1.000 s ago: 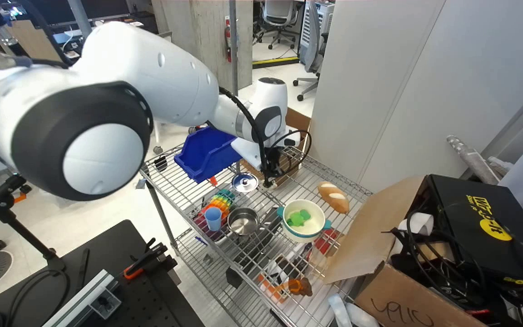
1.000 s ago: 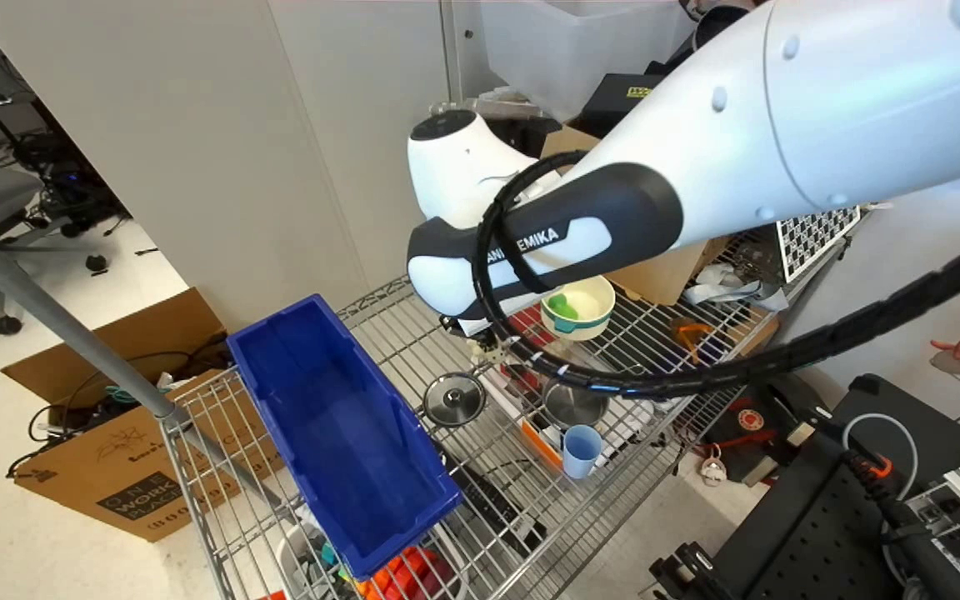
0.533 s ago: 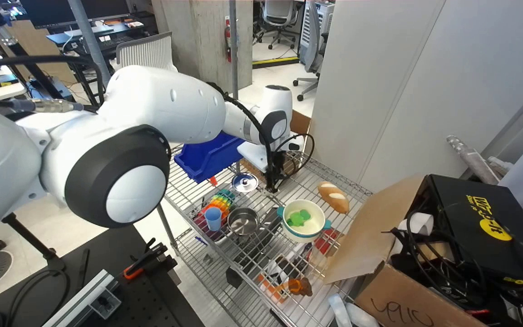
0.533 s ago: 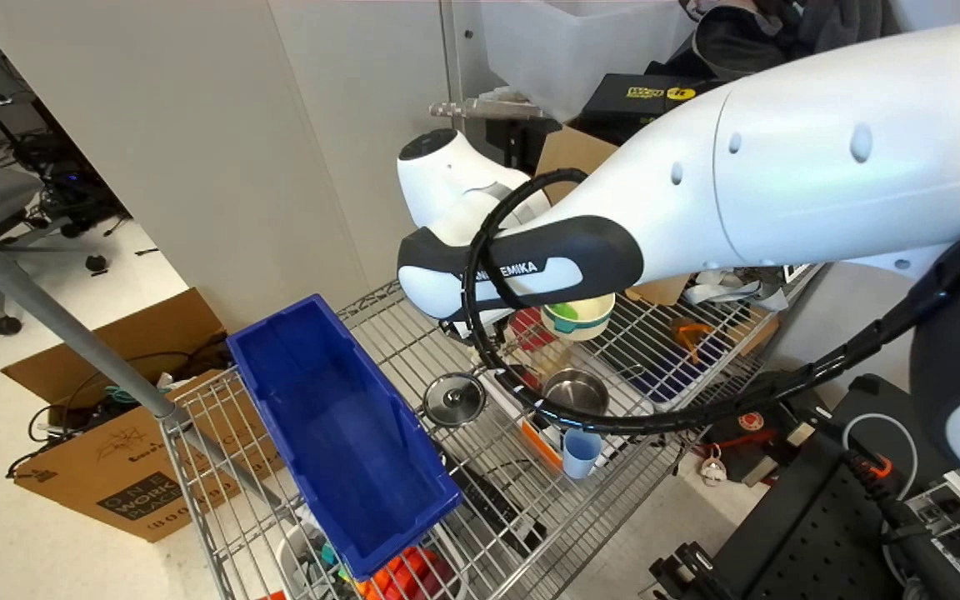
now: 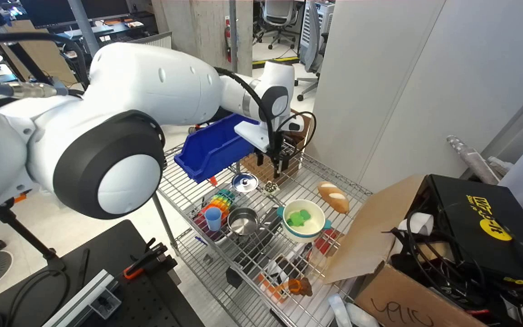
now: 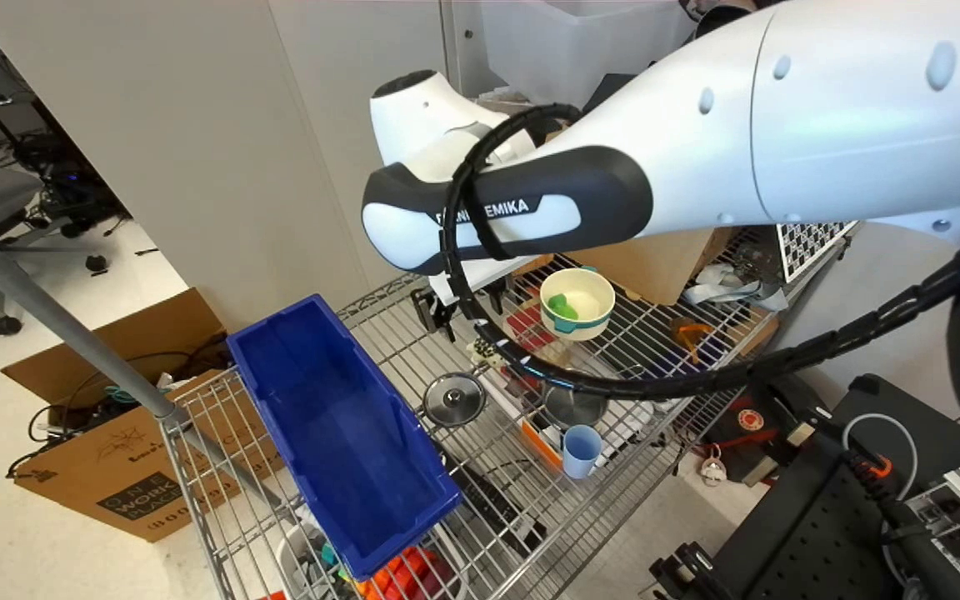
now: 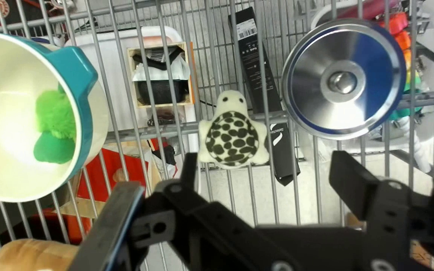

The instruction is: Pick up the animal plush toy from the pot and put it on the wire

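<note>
The white turtle plush toy with a black-spotted shell (image 7: 232, 139) lies belly down on the silvery metal wire-grid desk (image 5: 334, 174), outside the small round silvery metal pot (image 5: 243, 223). In the wrist view the toy rests between the round metal lid with a knob (image 7: 322, 82) and the round cream bowl with teal handles (image 7: 6, 158), which holds green soft-looking pieces (image 7: 55, 116). The black two-fingered tool (image 7: 266, 165) has its fingers spread wide, and in both exterior views it hangs over the desk, near the turtle but apart from it. The pot stands upright, its shiny inner bottom in sight in an exterior view, with a light blue plastic cup (image 5: 213, 219) just beside it; whether the two touch, I cannot tell. The brown bread loaf with pale slashes (image 5: 333, 197) lies near the bowl, and the deep blue plastic bin (image 6: 347, 442) sits well apart from both.
</note>
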Tool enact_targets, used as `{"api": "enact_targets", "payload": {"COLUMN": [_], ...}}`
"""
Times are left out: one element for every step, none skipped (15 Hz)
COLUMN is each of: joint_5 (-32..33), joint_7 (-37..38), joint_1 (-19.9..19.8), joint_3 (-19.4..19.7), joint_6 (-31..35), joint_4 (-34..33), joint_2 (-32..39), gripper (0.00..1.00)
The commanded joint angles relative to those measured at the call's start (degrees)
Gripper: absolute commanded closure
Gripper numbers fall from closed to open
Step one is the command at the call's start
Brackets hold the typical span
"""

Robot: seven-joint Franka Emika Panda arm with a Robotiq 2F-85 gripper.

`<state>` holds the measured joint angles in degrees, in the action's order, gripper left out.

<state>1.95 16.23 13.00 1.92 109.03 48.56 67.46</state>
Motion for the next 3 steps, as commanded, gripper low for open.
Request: {"api": "enact_targets", "payload": {"joint_5": [-0.1,-0.1,-0.1], "joint_7": [-0.2,-0.3,-0.4], "joint_1": [-0.1,-0.1,-0.2], "joint_3": [-0.1,-0.2,-0.2], "joint_6": [-0.2,-0.2,-0.2], "joint_4": [0.1,0.2,0.4], "joint_2": [-0.4,-0.6,-0.6], "gripper": [0.08,0.08,0.08]}}
